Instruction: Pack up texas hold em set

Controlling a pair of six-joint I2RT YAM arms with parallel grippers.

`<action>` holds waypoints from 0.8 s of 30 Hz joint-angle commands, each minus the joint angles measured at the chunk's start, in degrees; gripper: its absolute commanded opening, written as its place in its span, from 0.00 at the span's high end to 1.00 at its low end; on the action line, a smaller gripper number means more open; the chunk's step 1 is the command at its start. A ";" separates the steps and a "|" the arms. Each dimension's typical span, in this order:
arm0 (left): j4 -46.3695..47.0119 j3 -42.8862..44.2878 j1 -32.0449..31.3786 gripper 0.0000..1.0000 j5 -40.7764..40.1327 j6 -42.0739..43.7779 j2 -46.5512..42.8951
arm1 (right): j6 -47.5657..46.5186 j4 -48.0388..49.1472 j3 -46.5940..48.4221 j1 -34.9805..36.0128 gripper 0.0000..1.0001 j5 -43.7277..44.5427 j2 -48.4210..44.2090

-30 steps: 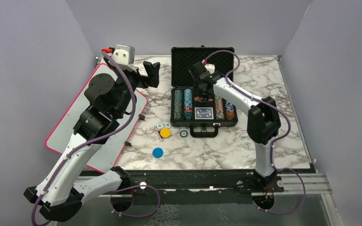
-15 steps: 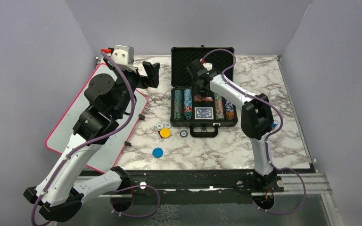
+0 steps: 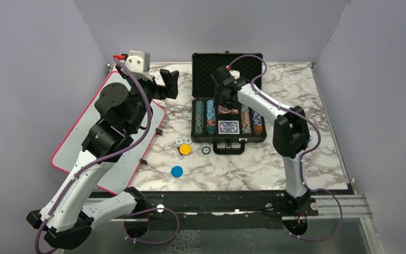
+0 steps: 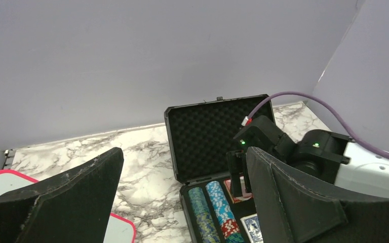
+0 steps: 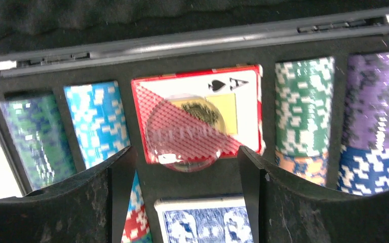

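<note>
Currently the black briefcase (image 3: 227, 139) stands open at the middle of the marble table (image 3: 296, 90), its foam-lined lid (image 3: 206, 66) raised at the far side and its handle (image 3: 228, 147) toward the arms. The tray holds four columns of poker chips (image 3: 210, 117): two left of the centre compartments and two right. Between them lie two decks, the red card deck (image 5: 147, 104) in the far compartment and the blue card deck (image 5: 202, 223) in the near one. One clear round button (image 5: 182, 131) rests on top of the red deck.

Five loose discs lie on the table in front of the case: two white (image 3: 178, 141), one yellow (image 3: 185, 150), one dark-rimmed (image 3: 205, 150) and one blue (image 3: 177, 171).

The right gripper (image 5: 185, 152) hangs over the red deck, fingers spread, gripping nothing. The left gripper (image 4: 182, 152) is raised left of the case, fingers wide apart and empty. A red-edged whiteboard (image 3: 79, 143) lies at the left.
</note>
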 commanded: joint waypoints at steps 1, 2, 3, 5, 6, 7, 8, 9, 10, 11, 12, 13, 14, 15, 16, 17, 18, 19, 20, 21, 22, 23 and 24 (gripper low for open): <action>-0.33 1.95 0.08 0.06 -2.69 1.33 -1.06 | -0.23 2.59 -5.62 2.06 0.25 -3.31 -9.44; -0.34 2.37 0.08 0.06 -3.06 1.57 -1.12 | 0.10 3.40 -7.32 3.32 0.25 -3.76 -11.05; -0.19 2.83 0.09 0.06 -3.31 1.97 -1.13 | 0.44 4.04 -8.96 4.99 0.25 -3.75 -12.54; 0.16 3.61 0.08 0.06 -3.76 2.60 -1.20 | 1.94 3.99 -11.22 8.74 0.25 -2.68 -14.53; 0.40 3.84 0.08 0.06 -3.82 2.74 -1.27 | 2.72 4.11 -12.27 10.79 0.25 -2.71 -15.28; 0.53 4.04 0.08 0.06 -3.88 2.88 -1.40 | 3.41 4.20 -13.06 12.82 0.25 -2.86 -15.87; 0.71 4.10 0.08 0.06 -3.89 3.04 -1.45 | 4.26 4.24 -13.73 14.87 0.25 -2.83 -16.12; 0.81 4.10 0.08 0.06 -3.93 3.20 -1.51 | 4.90 4.36 -14.09 17.01 0.25 -2.86 -16.07; 0.92 4.10 0.03 0.06 -4.05 3.21 -1.58 | 5.43 4.51 -14.16 19.07 0.25 -2.67 -15.67; 0.98 4.10 0.09 0.06 -4.23 3.23 -1.60 | 6.03 4.42 -13.89 21.14 0.25 -2.53 -15.02; 0.96 4.04 0.08 0.06 -4.29 3.23 -1.60 | 6.52 4.09 -13.35 22.84 0.26 -2.67 -14.14; 0.99 3.97 0.08 0.06 -4.36 3.26 -1.56 | 7.06 3.85 -12.58 24.38 0.28 -3.07 -13.16; 0.99 3.93 0.08 0.06 -4.38 3.24 -1.48 | 7.51 3.79 -11.88 25.80 0.32 -3.57 -12.07; 0.95 3.85 0.08 0.06 -4.27 3.26 -1.46 | 7.79 4.28 -11.35 26.89 0.39 -4.32 -11.10; 0.95 3.76 0.08 0.06 -4.28 3.17 -1.47 | 7.72 5.36 -11.15 28.14 0.44 -5.23 -10.22; 0.96 3.63 0.08 0.06 -4.25 3.13 -1.36 | 7.60 6.47 -11.01 28.94 0.48 -6.21 -9.04; 0.94 3.58 0.08 0.06 -4.18 3.11 -1.41 | 7.58 7.37 -10.80 29.41 0.53 -7.12 -7.96; 0.97 3.45 0.08 0.06 -4.15 3.07 -1.38 | 7.50 8.44 -10.44 29.77 0.59 -8.08 -7.16; 0.95 3.34 0.08 0.06 -4.08 2.97 -1.32 | 7.26 9.54 -10.18 29.94 0.65 -8.80 -6.18; 0.95 3.32 0.08 0.06 -4.10 3.01 -1.24 | 7.11 10.63 -9.84 30.04 0.69 -9.49 -5.18; 0.99 3.24 0.07 0.06 -4.12 2.98 -1.20 | 6.91 11.63 -9.47 30.09 0.71 -9.87 -4.34; 0.85 3.23 0.08 0.06 -4.12 2.94 -1.13 | 6.78 12.29 -8.87 30.13 0.73 -9.77 -3.36; 0.88 3.15 0.08 0.06 -4.08 3.09 -1.16 | 6.63 12.84 -8.15 30.12 0.74 -9.31 -2.34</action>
